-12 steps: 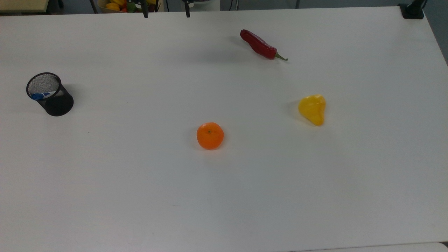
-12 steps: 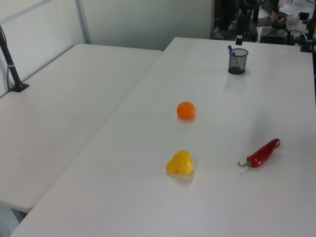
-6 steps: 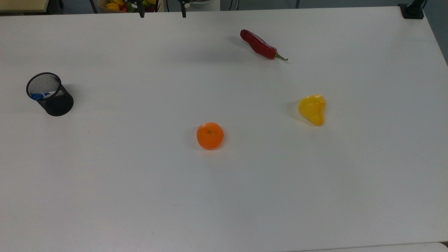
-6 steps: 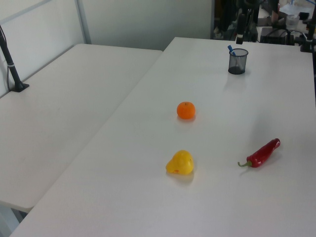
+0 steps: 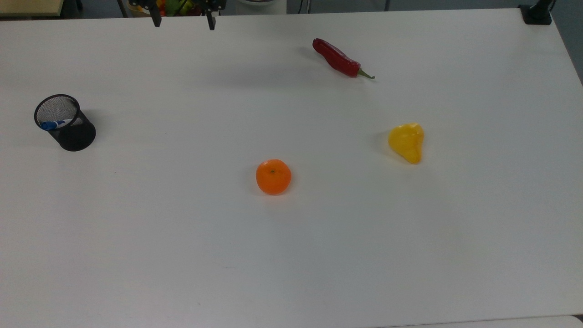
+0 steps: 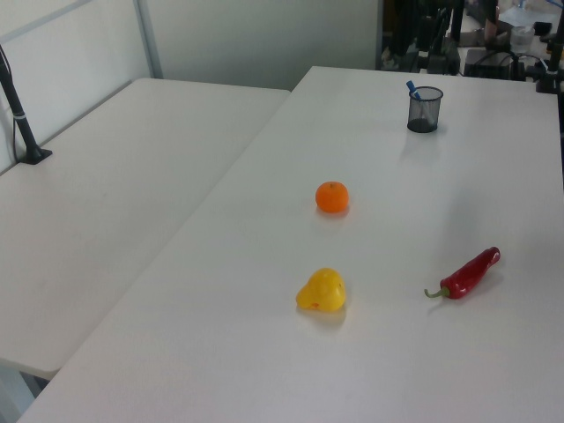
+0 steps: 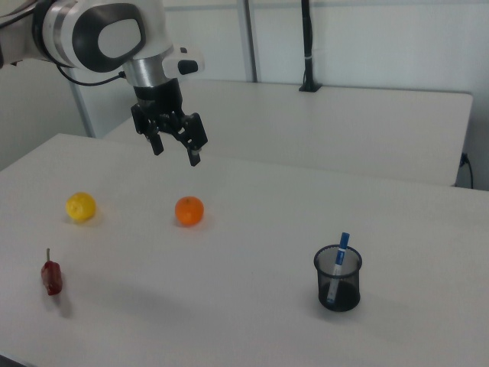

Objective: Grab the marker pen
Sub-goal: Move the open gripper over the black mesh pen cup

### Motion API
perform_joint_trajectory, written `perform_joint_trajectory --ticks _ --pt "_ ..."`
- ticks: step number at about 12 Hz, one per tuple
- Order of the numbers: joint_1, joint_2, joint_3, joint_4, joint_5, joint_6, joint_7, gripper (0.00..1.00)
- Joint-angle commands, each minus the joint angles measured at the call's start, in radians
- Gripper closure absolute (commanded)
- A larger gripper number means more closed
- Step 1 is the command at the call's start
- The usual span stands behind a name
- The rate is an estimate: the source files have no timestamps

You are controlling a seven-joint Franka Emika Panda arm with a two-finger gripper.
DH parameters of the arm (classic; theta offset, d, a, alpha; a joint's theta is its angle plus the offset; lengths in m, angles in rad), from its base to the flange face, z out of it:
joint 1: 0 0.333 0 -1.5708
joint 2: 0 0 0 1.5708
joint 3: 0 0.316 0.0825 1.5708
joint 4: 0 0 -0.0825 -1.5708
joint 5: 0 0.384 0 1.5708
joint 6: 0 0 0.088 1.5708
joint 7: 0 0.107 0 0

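— What lay on the white table [image 5: 136,255], reading the top view from its left?

— First a black mesh pen cup [image 5: 65,123] near the top view's left edge. The marker pen [image 5: 54,124] stood inside it, leaning on the rim, its blue cap uppermost. In the right view the marker pen [image 7: 336,267] rose above the cup's [image 7: 338,278] rim, slanted.

— And further along?

— The gripper [image 5: 182,20] hung at the far edge, above the table, its two dark fingers [image 5: 156,20] spread wide with nothing between them. In the right view the gripper [image 7: 176,151] hung high in the air over the table, well apart from the cup, fingers pointing down.

— Then the food?

— An orange [image 5: 273,176] sat near the middle. To its right and farther back lay a red chili pepper [image 5: 339,59], green stem toward the top view's right. Last came a yellow pepper [image 5: 406,142], well apart from the rest.

— Anything touching?

— Only the marker and its cup.
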Motion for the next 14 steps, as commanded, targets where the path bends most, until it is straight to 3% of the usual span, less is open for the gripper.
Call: perform_joint_trajectory --ticks 1,6,11,14 --pt "-0.065 0.016 -0.001 0.020 -0.013 0.025 -0.012 0.00" --pt "-0.119 0.059 -0.004 0.067 -0.104 0.098 -0.009 0.00" --pt "-0.229 0.147 -0.011 0.067 -0.104 0.285 -0.002 0.00" --pt "-0.262 0.235 -0.018 0.066 -0.105 0.471 0.048 0.09"
